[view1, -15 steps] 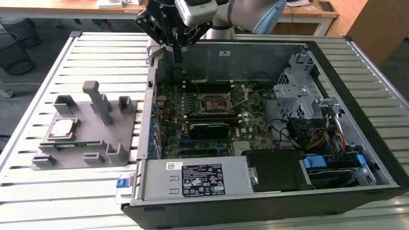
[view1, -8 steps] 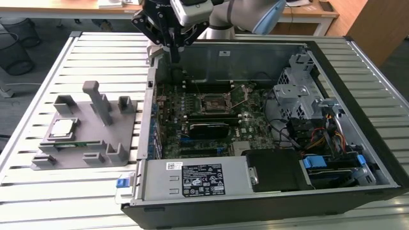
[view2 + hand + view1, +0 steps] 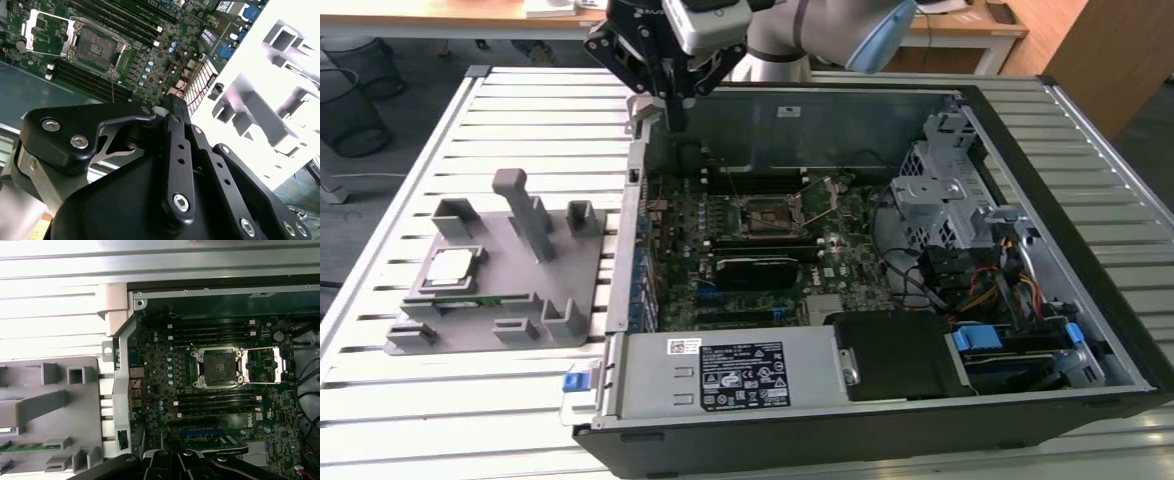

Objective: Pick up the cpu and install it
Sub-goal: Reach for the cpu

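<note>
Well apart from the cpu (image 3: 450, 267) on its grey holder (image 3: 576, 300), the claw (image 3: 676, 118) hangs pressed together, empty.

Probably a robotics lab: an opened computer case (image 3: 881, 120) on a slatted metal surface (image 3: 534, 110), wooden desks (image 3: 427, 12) and wire bins (image 3: 350, 100) behind.

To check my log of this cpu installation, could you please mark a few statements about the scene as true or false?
1. The flat silvery square cpu lies on the grey plastic fixture beside the open black computer case. True.
2. The black end effector holds the cpu. False: it hangs by a corner of the case, apart from the cpu.
3. The black-framed motherboard socket has its metal frame swung open and no chip in it. True.
4. The narrow green memory stick sits in a motherboard slot. False: it lies on the fixture near the cpu.
</note>
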You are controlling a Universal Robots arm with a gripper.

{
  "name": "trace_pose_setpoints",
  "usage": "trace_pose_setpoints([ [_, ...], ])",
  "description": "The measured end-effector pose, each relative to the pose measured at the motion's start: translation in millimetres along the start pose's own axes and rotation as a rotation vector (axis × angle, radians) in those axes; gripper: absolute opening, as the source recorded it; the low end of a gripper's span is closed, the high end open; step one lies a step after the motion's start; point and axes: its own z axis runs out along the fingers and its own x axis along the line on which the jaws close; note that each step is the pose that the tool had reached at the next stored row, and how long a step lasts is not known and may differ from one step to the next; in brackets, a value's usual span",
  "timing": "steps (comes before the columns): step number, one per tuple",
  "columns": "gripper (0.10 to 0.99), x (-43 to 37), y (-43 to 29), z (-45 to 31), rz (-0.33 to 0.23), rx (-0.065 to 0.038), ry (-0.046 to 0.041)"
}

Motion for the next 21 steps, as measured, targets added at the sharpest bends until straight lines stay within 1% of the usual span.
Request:
trace_pose_setpoints([
  [5, 0.106, 5.0, -0.4, 0.2, 0.000, 0.000, 0.0003],
  [10, 0.106, 8.6, -0.7, 0.5, 0.000, 0.000, 0.0026],
  [21, 0.106, 17.3, -1.3, 1.6, 0.001, 0.001, 0.0122],
])
